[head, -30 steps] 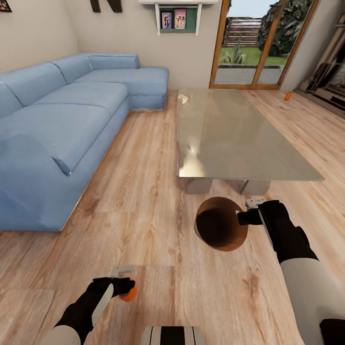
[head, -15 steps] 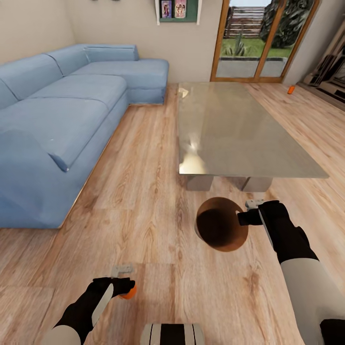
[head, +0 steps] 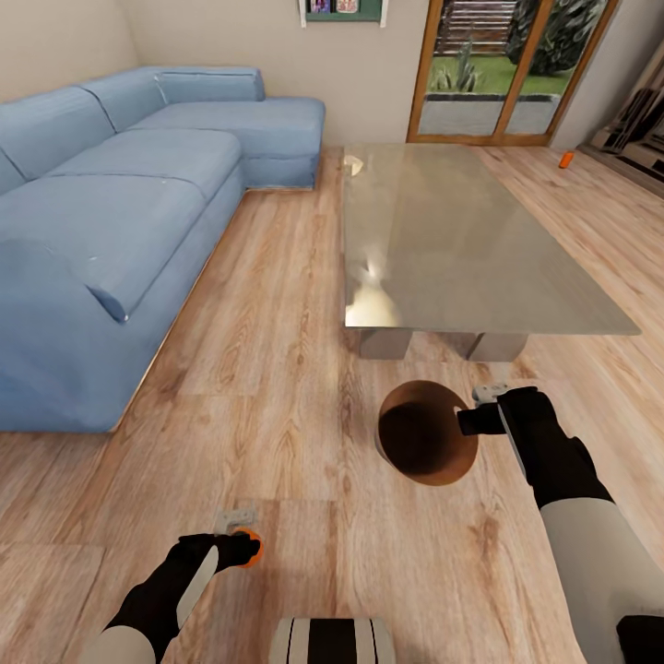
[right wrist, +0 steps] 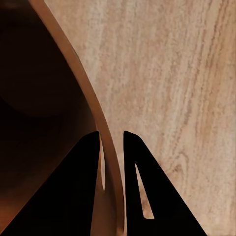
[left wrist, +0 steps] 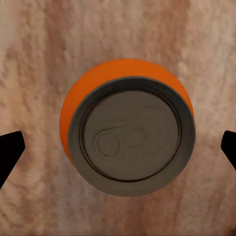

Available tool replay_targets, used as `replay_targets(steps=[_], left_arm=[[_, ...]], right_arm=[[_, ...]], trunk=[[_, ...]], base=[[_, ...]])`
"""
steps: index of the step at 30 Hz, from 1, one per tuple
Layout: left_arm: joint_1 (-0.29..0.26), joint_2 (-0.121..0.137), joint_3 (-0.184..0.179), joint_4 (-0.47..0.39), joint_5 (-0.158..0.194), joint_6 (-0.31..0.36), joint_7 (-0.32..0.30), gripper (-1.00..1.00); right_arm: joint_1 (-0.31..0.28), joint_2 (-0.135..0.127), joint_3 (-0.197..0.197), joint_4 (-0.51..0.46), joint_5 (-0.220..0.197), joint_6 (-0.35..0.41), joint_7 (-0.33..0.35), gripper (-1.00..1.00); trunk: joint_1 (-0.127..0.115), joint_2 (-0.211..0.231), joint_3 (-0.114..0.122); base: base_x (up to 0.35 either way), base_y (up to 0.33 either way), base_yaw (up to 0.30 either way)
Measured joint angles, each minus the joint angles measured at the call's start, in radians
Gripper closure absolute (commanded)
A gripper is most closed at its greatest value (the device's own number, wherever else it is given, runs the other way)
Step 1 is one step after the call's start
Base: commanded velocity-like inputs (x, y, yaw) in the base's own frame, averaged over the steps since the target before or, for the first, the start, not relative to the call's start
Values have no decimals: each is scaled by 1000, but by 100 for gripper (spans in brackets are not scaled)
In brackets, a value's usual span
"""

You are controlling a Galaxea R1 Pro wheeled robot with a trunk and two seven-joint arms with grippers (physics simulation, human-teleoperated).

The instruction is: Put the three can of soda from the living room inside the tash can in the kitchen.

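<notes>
- Blue sofa (head: 111, 221) on one side, glass coffee table (head: 461, 244) ahead; drive with care, because the right arm is loaded.
- The trash can (head: 426, 444) hangs off the wood floor (head: 277, 387). The right gripper (right wrist: 111, 147) pinches its rim, fingers nearly together with the wall between them. Keep it level.
- The left gripper (left wrist: 118, 147) hovers wide open above an upright orange soda can (left wrist: 129, 128). Centre over the lid, drop straight, then squeeze.
- A second orange can (head: 565, 159) waits far off on the floor by the glass doors.
</notes>
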Motion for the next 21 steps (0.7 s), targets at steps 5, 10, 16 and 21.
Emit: replay_targets(steps=[5, 10, 16, 21], left_arm=[[0, 0, 0, -1, -1, 0, 0, -100], [0, 0, 0, -1, 0, -1, 0, -100], [0, 0, 0, -1, 0, 0, -1, -100], [1, 0, 0, -3, -1, -1, 0, -100]], right_arm=[[1, 2, 0, 0, 1, 0, 0, 100], [1, 2, 1, 0, 2, 0, 0, 100], [1, 2, 1, 0, 1, 0, 0, 100], [1, 2, 0, 0, 2, 0, 0, 100]], trunk=[[0, 0, 0], [0, 0, 0], [0, 0, 0], [0, 0, 0]], base=[[0, 0, 0], [21, 0, 0], [60, 0, 0], [13, 0, 0]])
